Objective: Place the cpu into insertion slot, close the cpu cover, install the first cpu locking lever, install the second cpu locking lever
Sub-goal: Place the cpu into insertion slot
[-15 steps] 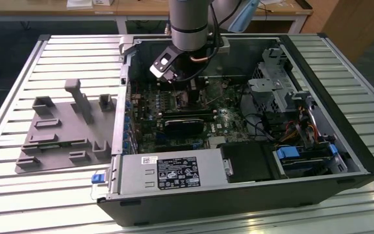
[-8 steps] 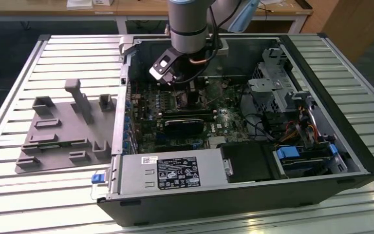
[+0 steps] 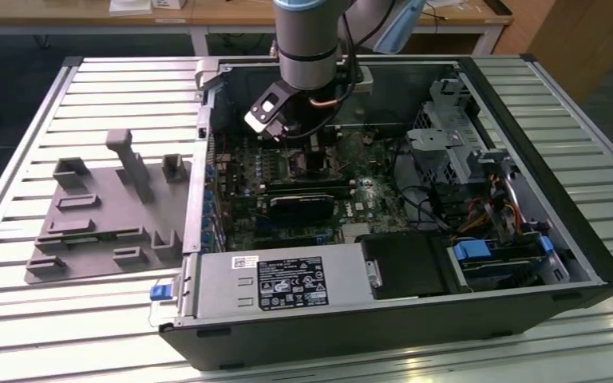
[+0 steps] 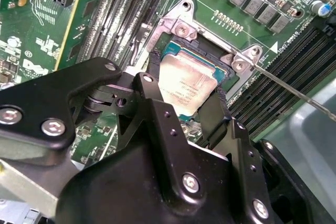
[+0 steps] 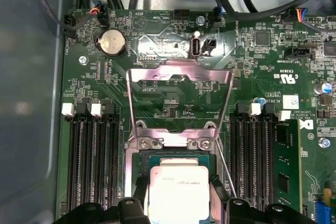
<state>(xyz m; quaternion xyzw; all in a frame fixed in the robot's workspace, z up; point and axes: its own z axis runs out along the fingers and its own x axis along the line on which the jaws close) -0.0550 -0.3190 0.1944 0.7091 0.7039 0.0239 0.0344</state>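
In both wrist views the cpu (image 4: 184, 85) (image 5: 178, 192), a silver-topped square chip, lies in or just above the insertion slot (image 4: 181, 24) (image 5: 133, 167), level with its silvery rim. My gripper (image 4: 187, 103) (image 5: 178, 195) is shut on the cpu, its black fingers (image 4: 157, 95) pressed against two opposite edges. The cpu cover (image 5: 178, 74) stands swung up, away from the slot. A thin wire locking lever (image 4: 294, 92) (image 5: 224, 167) runs free beside the slot. In the exterior view the gripper (image 3: 304, 150) reaches down into the open computer case over the green motherboard (image 3: 248, 179).
Long black memory slots (image 5: 89, 161) flank the socket, with one memory stick (image 5: 286, 166) fitted. A coin battery (image 5: 112, 42) and cables lie beyond the cover. A black card (image 3: 298, 209), a power supply (image 3: 274, 283) and a drive cage (image 3: 450, 120) crowd the case. A grey fixture plate (image 3: 104, 223) lies outside.
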